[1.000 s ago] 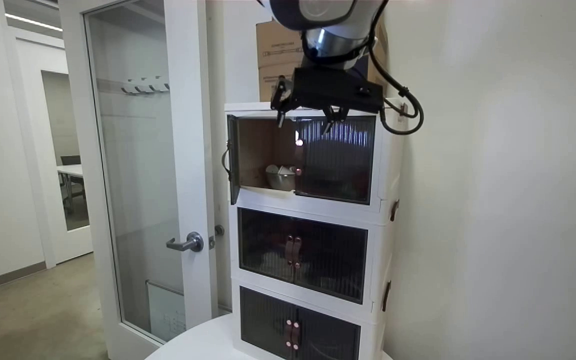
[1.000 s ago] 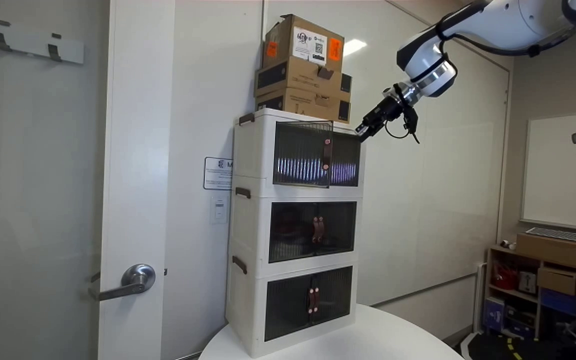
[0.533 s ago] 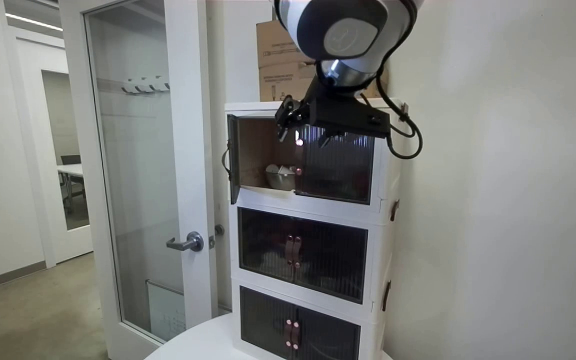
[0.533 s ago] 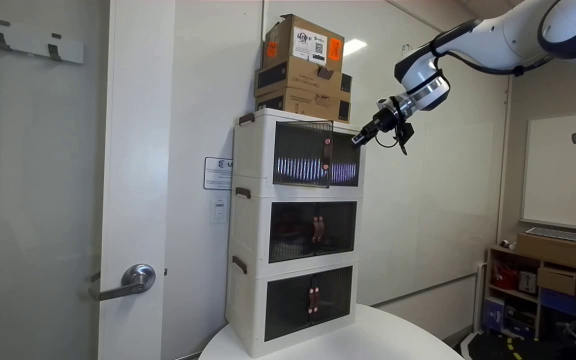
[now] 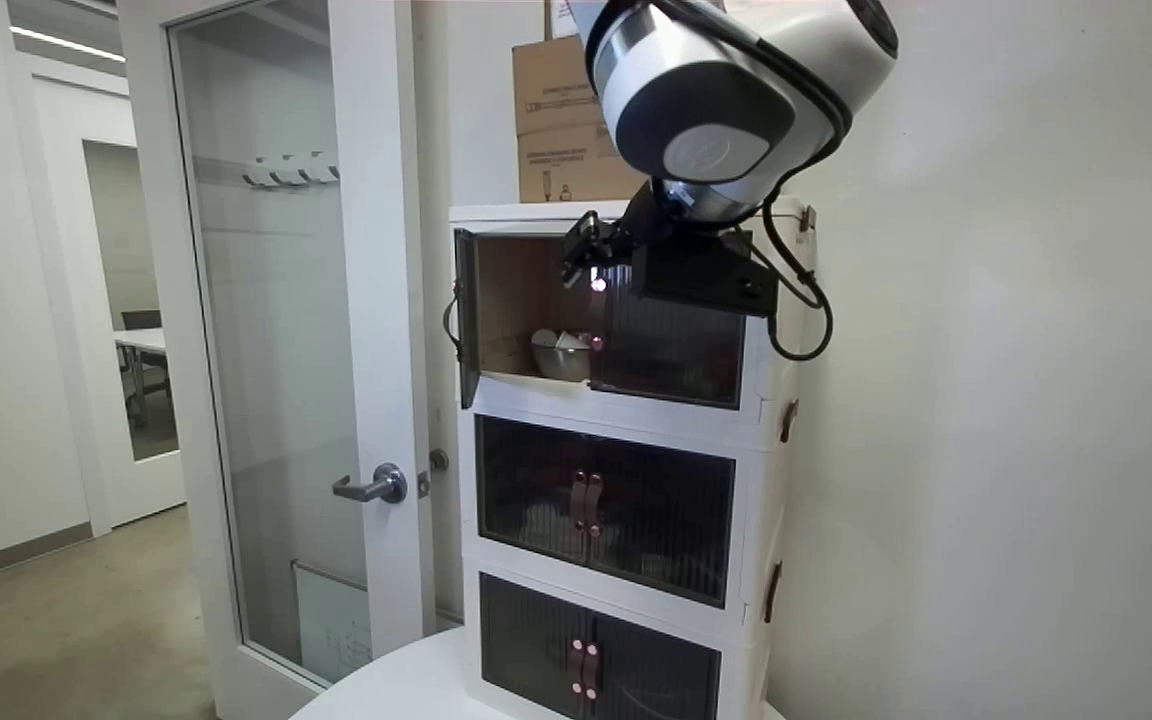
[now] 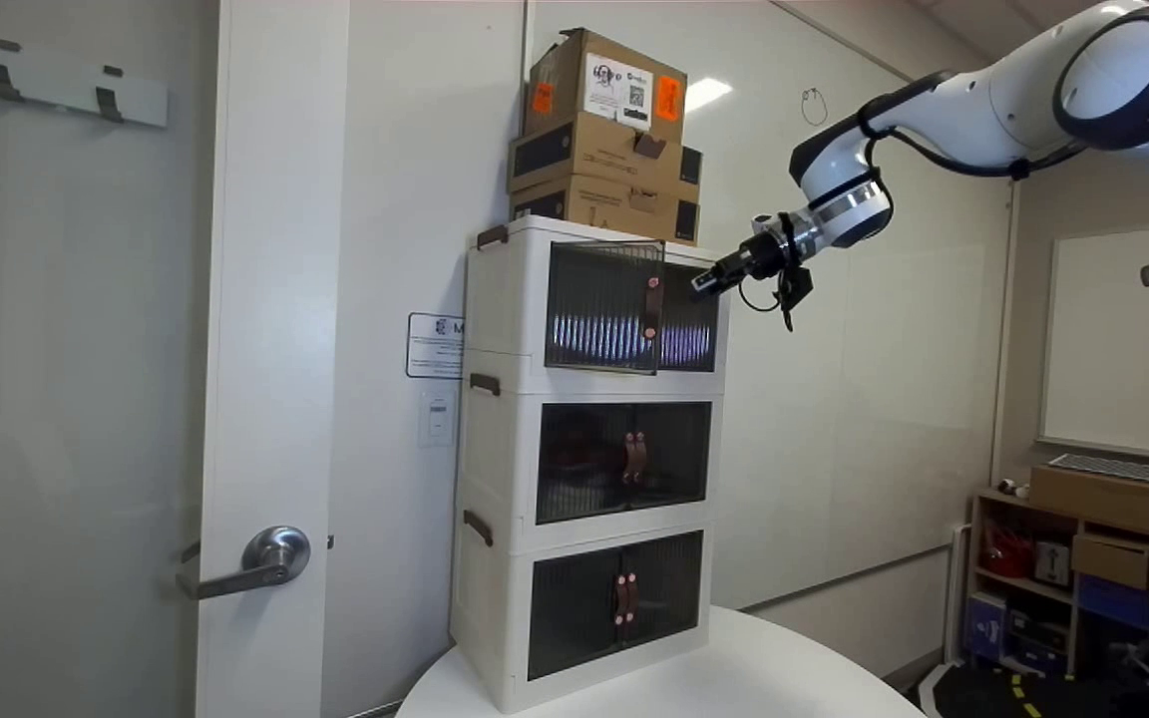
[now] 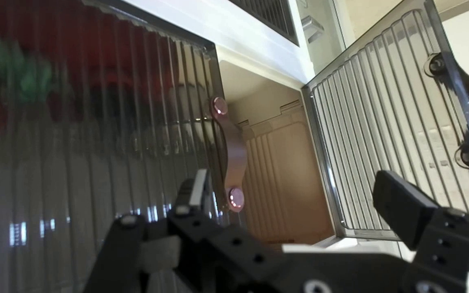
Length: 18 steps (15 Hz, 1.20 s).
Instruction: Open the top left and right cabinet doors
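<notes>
Cabinet on table; boxes stacked on its top; room door to its left. Upper tier: top left door juts forward at left edge, top right door spans right half, bowl inside. Gripper in front of this tier.

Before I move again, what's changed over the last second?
The gripper has dropped lower and closer to the top right cabinet door and its handle, levelling out somewhat. Its jaws stay open, with nothing gripped or released. Unchanged: that door is shut, the top left door open, the lower doors shut.
</notes>
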Motion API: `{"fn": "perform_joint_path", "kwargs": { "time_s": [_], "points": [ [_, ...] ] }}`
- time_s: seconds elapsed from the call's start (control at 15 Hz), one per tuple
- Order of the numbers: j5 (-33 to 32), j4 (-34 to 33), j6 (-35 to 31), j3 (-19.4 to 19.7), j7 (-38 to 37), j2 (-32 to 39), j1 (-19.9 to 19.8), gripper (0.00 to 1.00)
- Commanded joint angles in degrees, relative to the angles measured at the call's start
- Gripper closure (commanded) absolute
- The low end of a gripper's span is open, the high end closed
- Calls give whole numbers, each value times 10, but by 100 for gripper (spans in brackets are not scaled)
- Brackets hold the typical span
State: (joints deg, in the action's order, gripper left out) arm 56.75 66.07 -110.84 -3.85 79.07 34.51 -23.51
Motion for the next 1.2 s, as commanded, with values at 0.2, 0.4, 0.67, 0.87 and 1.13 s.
{"fn": "perform_joint_path", "kwargs": {
  "time_s": [0.2, 0.4, 0.67, 0.87, 1.13],
  "points": [
    [46, -10, 4, -19, 31, 32, -13, 0],
    [47, -14, -2, -21, 39, 43, -7, 0],
    [44, -20, -21, -26, 45, 51, 1, 0],
    [47, -17, -42, -35, 55, 48, 4, 0],
    [51, -35, -76, -48, 57, 50, 2, 0]
  ]
}}
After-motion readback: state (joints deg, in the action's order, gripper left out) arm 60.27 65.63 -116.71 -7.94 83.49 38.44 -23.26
